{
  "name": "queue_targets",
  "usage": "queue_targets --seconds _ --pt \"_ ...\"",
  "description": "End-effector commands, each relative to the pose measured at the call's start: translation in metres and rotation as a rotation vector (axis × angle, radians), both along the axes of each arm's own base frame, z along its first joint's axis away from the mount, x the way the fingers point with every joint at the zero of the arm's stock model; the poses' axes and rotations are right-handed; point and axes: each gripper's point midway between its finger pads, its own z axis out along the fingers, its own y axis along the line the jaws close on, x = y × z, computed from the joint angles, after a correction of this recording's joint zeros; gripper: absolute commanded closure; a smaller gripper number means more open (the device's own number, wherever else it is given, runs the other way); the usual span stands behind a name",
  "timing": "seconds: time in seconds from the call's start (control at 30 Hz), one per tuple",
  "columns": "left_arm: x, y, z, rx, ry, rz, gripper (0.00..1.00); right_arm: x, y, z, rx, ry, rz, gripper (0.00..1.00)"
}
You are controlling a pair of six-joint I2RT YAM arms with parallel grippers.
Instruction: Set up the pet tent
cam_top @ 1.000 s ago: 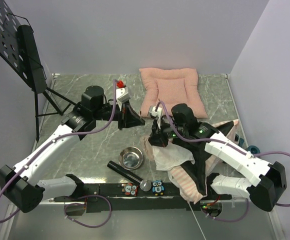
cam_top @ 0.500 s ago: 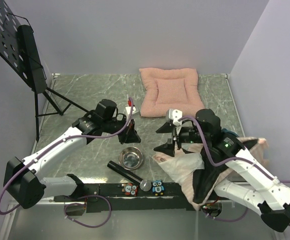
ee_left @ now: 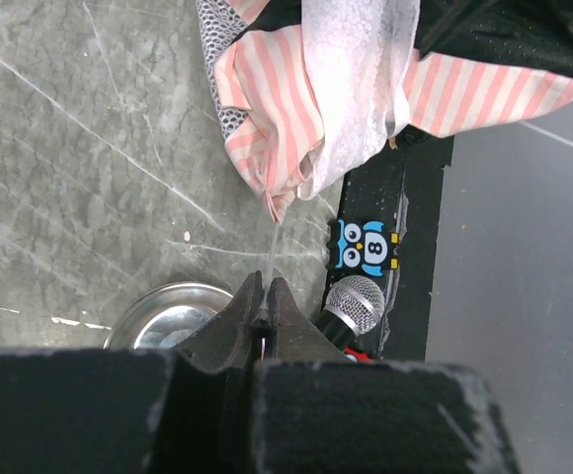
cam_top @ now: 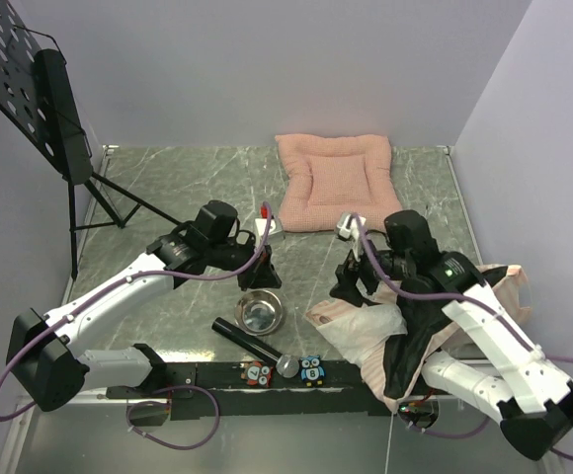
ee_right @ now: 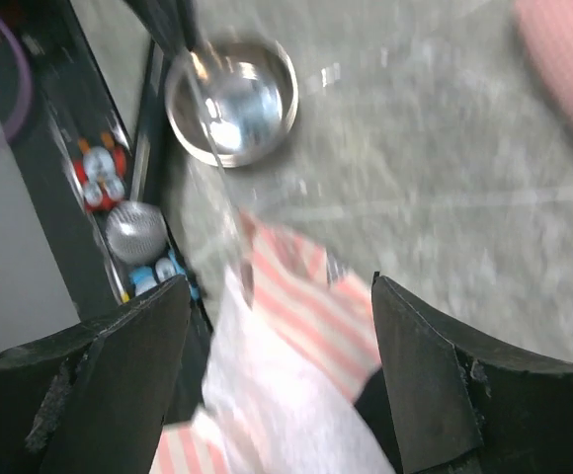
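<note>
Two pairs | left fingers [ee_left: 245, 308] pinch pole [ee_left: 272, 247] | right fingers [ee_right: 133, 370] spread above pet tent [cam_top: 361, 331]

Cloth pet tent [ee_left: 286, 109], glossy metal bowl [cam_top: 243, 307]

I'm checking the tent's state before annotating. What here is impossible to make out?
- Top view: the right arm covers much of the pet tent; its poles are too thin to trace.
- Left wrist view: the left gripper, jaws shut, hides the part of the thin pole it pinches.
- Right wrist view: motion blur smears the bowl and tent fabric.
</note>
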Motion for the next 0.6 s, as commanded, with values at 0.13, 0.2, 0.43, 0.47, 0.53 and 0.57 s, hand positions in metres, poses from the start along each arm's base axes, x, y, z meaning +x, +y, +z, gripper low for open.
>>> queue_targets --seconds 0.13,0.2,0.43,0.47,0.53,0.57 --pt "-0.015 -0.004 0.001 0.025 -0.022 -0.065 0.99 0.001 -0.038 -0.048 -0.319 0.146 -0.053 0.17" --pt "-0.016 -0.005 0.002 0.023 -0.03 -0.071 0.99 0.0 -0.043 -0.066 -0.362 0.196 -0.065 0.12" --pt "-0.016 -0.005 0.004 0.021 -0.046 -0.079 0.99 0.009 -0.047 -0.099 -0.492 0.306 -0.075 0.12" --pt "-0.016 -0.005 0.003 0.023 -0.046 -0.079 0.99 0.009 -0.048 -0.104 -0.512 0.333 -0.077 0.12" --pt "-0.017 -0.004 0.001 0.027 -0.044 -0.082 0.99 0.008 -0.048 -0.112 -0.535 0.373 -0.07 0.13" --pt "-0.018 -0.003 0.0 0.025 -0.045 -0.085 0.99 0.009 -0.049 -0.117 -0.55 0.39 -0.072 0.13"
